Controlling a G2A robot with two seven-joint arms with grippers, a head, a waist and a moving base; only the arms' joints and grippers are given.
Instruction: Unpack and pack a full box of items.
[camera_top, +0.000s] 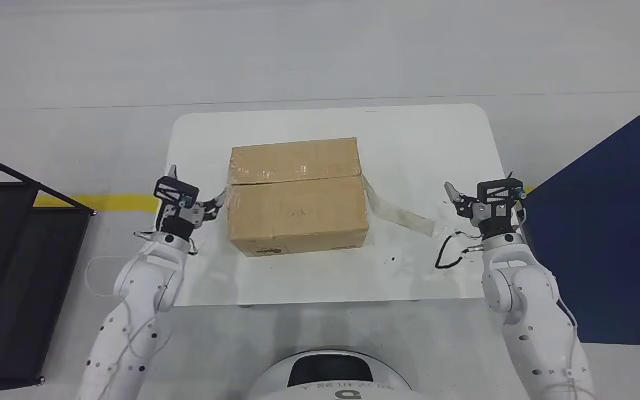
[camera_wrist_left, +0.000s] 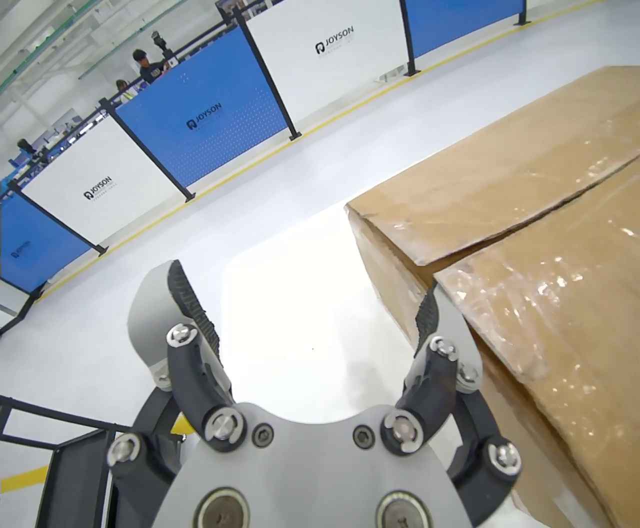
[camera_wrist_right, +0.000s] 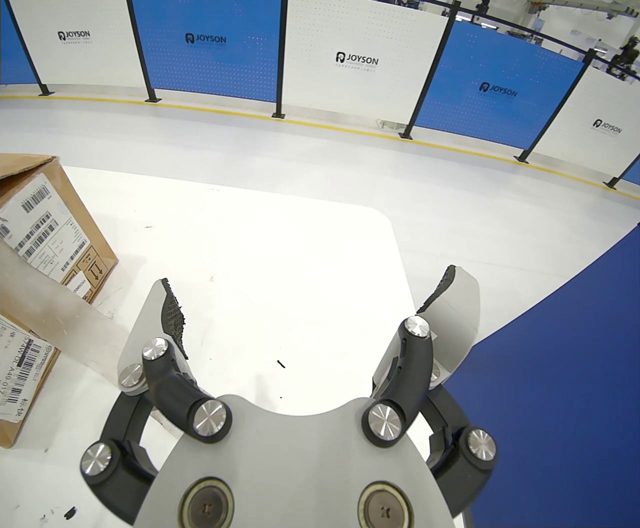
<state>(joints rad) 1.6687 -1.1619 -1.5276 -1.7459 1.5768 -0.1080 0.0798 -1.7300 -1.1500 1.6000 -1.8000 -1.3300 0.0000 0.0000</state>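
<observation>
A closed brown cardboard box (camera_top: 296, 196) sits in the middle of the white table (camera_top: 420, 140), its two top flaps meeting along an untaped seam. A strip of peeled tape (camera_top: 400, 213) hangs off its right side onto the table. My left gripper (camera_top: 193, 200) is open just off the box's left side; in the left wrist view one fingertip (camera_wrist_left: 429, 307) sits at the box (camera_wrist_left: 525, 210) edge by the seam. My right gripper (camera_top: 483, 203) stands open over the table's right edge, apart from the box (camera_wrist_right: 47, 235), with nothing between its fingers.
A black metal rack (camera_top: 35, 270) stands on the floor left of the table. A blue panel (camera_top: 590, 240) rises close to the table's right side. Blue and white barrier panels (camera_wrist_right: 320, 55) ring the floor farther off. Bare table surface lies right of the box.
</observation>
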